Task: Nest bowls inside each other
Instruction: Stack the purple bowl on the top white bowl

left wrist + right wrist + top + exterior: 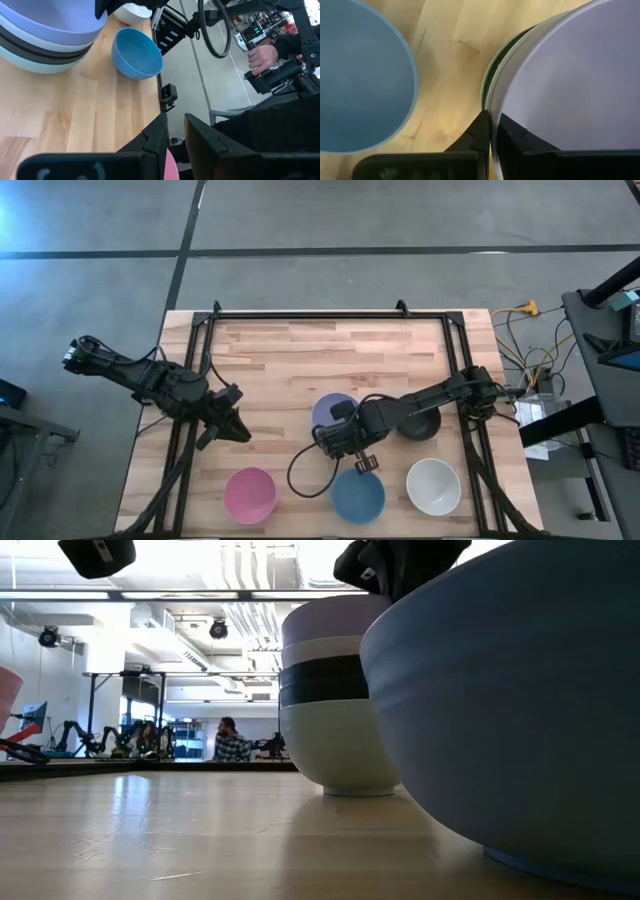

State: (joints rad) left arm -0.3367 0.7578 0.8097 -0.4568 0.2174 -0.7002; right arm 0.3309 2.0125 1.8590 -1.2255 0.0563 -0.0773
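A stack of nested bowls (335, 412) stands on the table right of centre, with a lavender bowl (330, 618) on top. Under it the low view shows white, black and a pale bowl. My right gripper (348, 442) is at the stack's near rim, shut on it. Pink (250, 493), blue (357, 495) and white (433, 485) bowls sit upright in a row along the near edge. A black bowl (420, 423) sits right of the stack, partly under my right arm. My left gripper (240, 430) hovers left of the stack, above the pink bowl, its fingers a little apart and holding nothing. My right gripper (491, 116) pinches the lavender bowl's rim (496, 102) on the side facing the table's near edge. One finger is inside the bowl and one outside. The fingers come from above, pointing down. The bowl sits in the stack, which rests on the table.
Black metal frame rails (330, 315) run along the far edge and both sides of the table. A black cable (300, 470) loops below my right gripper, between the pink and blue bowls. A person's hand (260, 55) shows beyond the table's near edge. Bare wood lies across the far half.
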